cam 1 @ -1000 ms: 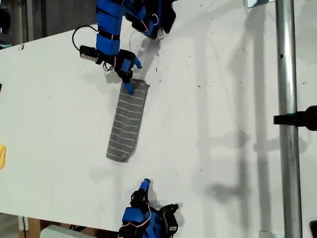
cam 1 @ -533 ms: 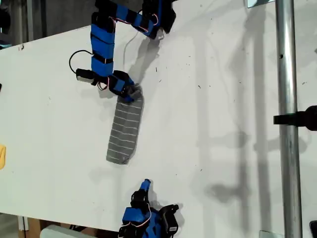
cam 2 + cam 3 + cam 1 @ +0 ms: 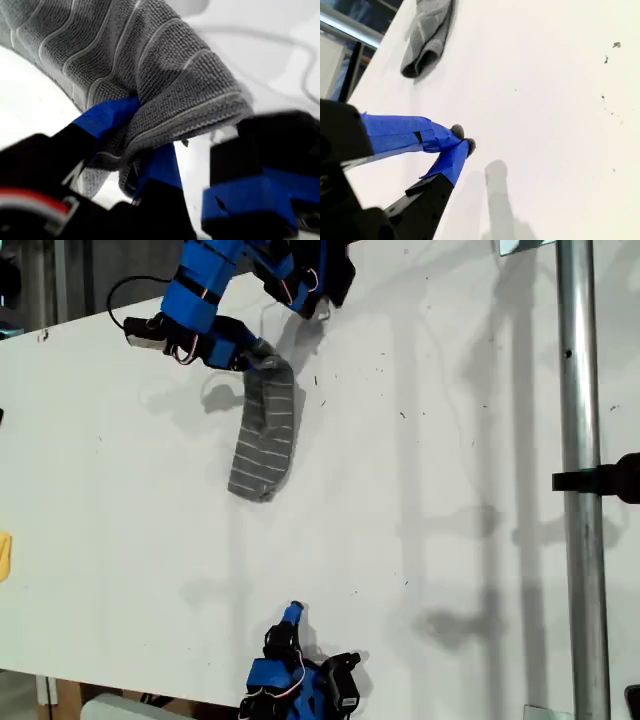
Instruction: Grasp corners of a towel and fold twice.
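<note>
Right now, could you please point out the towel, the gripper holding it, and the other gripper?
towel (image 3: 263, 445): exterior view, middle of the grey striped cloth.
my first gripper (image 3: 135, 137): first wrist view, between the blue fingertips pinching the cloth.
my second gripper (image 3: 462, 139): second wrist view, where the closed blue fingertips meet.

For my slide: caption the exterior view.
First pincer lifts one end of the folded towel; second pincer idles shut.

Our first gripper pinched the top end of the towel, which trailed from it as a narrow folded strip on the white table; our second gripper waited well apart from the cloth, jaws together
</note>
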You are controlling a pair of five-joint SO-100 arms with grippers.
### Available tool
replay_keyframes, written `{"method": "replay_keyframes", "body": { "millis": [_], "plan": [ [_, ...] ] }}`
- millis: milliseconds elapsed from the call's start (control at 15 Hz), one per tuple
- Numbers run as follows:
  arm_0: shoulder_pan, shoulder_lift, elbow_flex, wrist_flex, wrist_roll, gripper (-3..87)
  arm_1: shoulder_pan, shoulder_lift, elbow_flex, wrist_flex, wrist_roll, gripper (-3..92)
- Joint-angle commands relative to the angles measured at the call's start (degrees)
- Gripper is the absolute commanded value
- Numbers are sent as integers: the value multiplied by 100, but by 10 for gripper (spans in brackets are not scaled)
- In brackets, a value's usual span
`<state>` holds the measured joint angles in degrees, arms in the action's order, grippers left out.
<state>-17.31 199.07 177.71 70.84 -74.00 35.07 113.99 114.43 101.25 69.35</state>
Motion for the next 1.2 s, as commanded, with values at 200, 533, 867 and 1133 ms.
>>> {"method": "replay_keyframes", "body": {
  "millis": [200, 533, 867, 1133],
  "plan": [
    [-26, 35, 62, -9, 18, -27, -1213, -2698, -3182, -1257, -158, -2],
    [-35, 35, 70, 0, 0, -27, -1608, -3929, -3586, -3287, -105, -2],
    [-18, 35, 70, -9, 0, -26, -1072, -3226, -4104, -4025, -466, 485],
    [-35, 35, 79, 35, -97, -23, -422, -686, -2883, -5273, -1336, 305]
  ]
}}
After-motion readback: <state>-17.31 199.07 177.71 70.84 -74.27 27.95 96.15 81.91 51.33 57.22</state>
